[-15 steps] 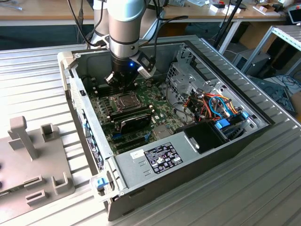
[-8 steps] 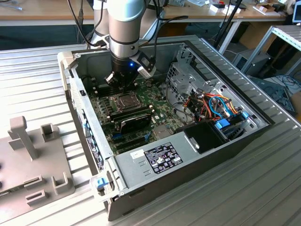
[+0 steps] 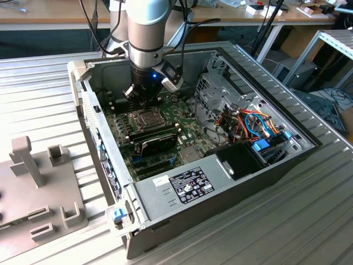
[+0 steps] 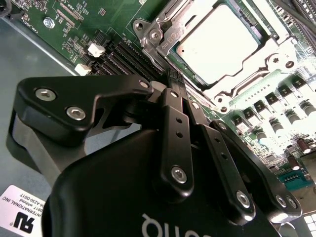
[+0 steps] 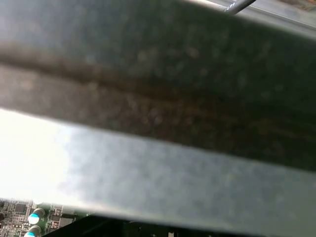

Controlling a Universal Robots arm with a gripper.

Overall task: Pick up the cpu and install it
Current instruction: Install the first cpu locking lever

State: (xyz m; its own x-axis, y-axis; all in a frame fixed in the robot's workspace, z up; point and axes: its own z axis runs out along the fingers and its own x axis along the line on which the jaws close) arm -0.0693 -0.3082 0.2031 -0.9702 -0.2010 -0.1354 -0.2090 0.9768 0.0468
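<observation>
A ribbed metal table (image 3: 309,221) carries an open computer case (image 3: 220,193), with workbenches and cables behind it. At the exterior view's left a grey fixture (image 3: 38,187) sits on the same table, well apart from the case. The arm (image 3: 146,27) reaches down into the case, and its gripper (image 3: 142,94) hangs over the green motherboard (image 3: 185,118), just beside the socket (image 3: 144,117). In the second wrist view the gripper (image 4: 173,78) has its black fingers (image 4: 176,123) drawn together with nothing between them, as far as this steep angle lets one judge. The cpu (image 4: 224,42) lies flat in the socket, silvery top facing up, with the hinged metal frame (image 4: 163,34) lying around it; whether the frame is latched cannot be told. The gripper's tips are near the frame's corner and apart from the cpu. A black oblong module (image 3: 157,138) lies on the board just beside the socket, on the side away from the arm. The grey power supply (image 3: 165,190) bears a black-and-white label (image 3: 190,185) of fine print and a small white sticker (image 3: 161,180). In the second wrist view a white sticker (image 4: 22,212) with black print sits on the case wall, and white lettering (image 4: 168,227) marks the gripper's body. Coloured cables (image 3: 253,124) bundle near the drive cage (image 3: 215,91). In the first wrist view a blurred grey metal surface (image 5: 158,123) is close, with a corner of the board and blue-topped capacitors (image 5: 32,217) beside it.
</observation>
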